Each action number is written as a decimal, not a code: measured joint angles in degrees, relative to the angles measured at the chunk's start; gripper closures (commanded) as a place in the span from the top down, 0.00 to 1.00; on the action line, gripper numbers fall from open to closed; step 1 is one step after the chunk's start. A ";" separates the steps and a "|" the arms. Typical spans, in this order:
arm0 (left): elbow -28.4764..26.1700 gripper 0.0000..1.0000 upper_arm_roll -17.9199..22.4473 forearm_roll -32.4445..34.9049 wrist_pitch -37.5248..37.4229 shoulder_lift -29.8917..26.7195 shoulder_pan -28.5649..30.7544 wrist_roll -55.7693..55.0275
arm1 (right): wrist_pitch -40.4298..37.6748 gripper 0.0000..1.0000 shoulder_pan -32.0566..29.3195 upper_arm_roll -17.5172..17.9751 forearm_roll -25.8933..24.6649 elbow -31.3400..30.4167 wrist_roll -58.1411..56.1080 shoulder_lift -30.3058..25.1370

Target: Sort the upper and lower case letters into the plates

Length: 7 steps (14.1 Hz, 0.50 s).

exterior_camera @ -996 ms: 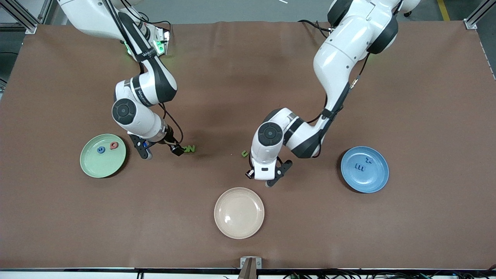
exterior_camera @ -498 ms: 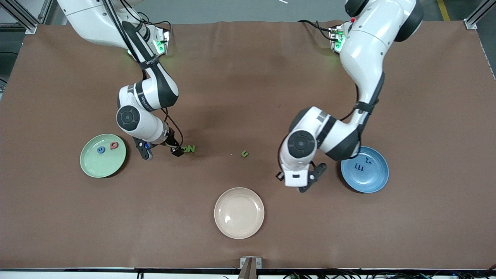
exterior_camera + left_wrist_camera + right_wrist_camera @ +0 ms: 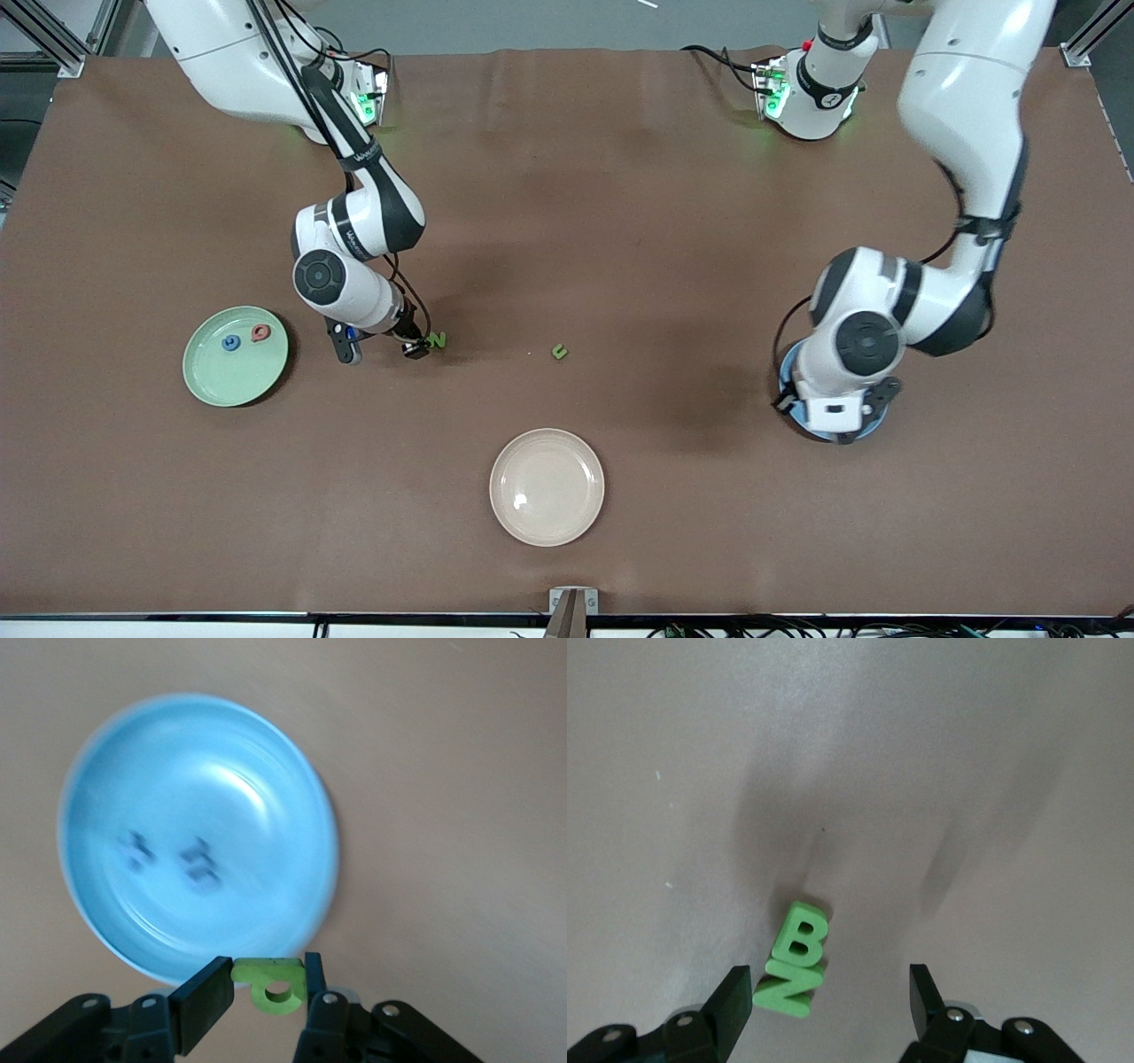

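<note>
Brown cloth covers the desk (image 3: pixel 620 221), three plates and a few loose letters on it

Cream-beige plate (image 3: pixel 547 486) nearest the front camera, middle of the desk, nothing in it

Blue plate (image 3: pixel 833 431) toward the left arm's end, mostly hidden under the left arm in the front view. Left wrist view shows the blue plate (image 3: pixel 199 837) with two small dark blue letters (image 3: pixel 173 858) lying in it, blurred, cannot read them

Left pincer (image 3: pixel 270 988) is up over the rim of the blue plate, fingers closed on a green letter (image 3: pixel 273 981) with a round hole in it, which letter is unclear

Mint green plate (image 3: pixel 236 355) toward the right arm's end, holding a small blue letter (image 3: pixel 231 342) and a red letter (image 3: pixel 260 332) side by side, apart

Right pincer (image 3: pixel 383 341) low at the desk between the mint plate and the middle, fingers spread wide, gripping nothing. Right wrist view: green B (image 3: pixel 802 937) and green N (image 3: pixel 790 988) lie touching on the cloth, the N just beside one finger (image 3: pixel 732 1003), in the gap between the two fingers

Small green u-shaped letter (image 3: pixel 559 352) lies alone near the middle of the desk, well apart from both pincers
</note>
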 measured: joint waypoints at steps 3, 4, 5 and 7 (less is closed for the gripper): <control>-6.51 0.16 -0.01 0.00 5.23 -2.10 4.75 5.88 | 1.73 0.61 0.01 -0.96 -1.75 0.25 1.50 0.86; -8.12 0.19 0.00 0.00 7.41 -1.94 6.04 7.20 | 1.90 0.58 0.01 -1.21 -1.88 0.27 1.52 1.02; -9.39 0.24 0.00 0.00 9.20 -1.66 7.06 8.04 | 2.05 0.56 0.01 -1.32 -1.94 0.29 1.69 1.13; -10.58 0.42 0.00 0.00 10.97 -0.95 8.11 8.54 | 2.28 0.56 0.02 -1.33 -2.08 0.48 2.98 1.37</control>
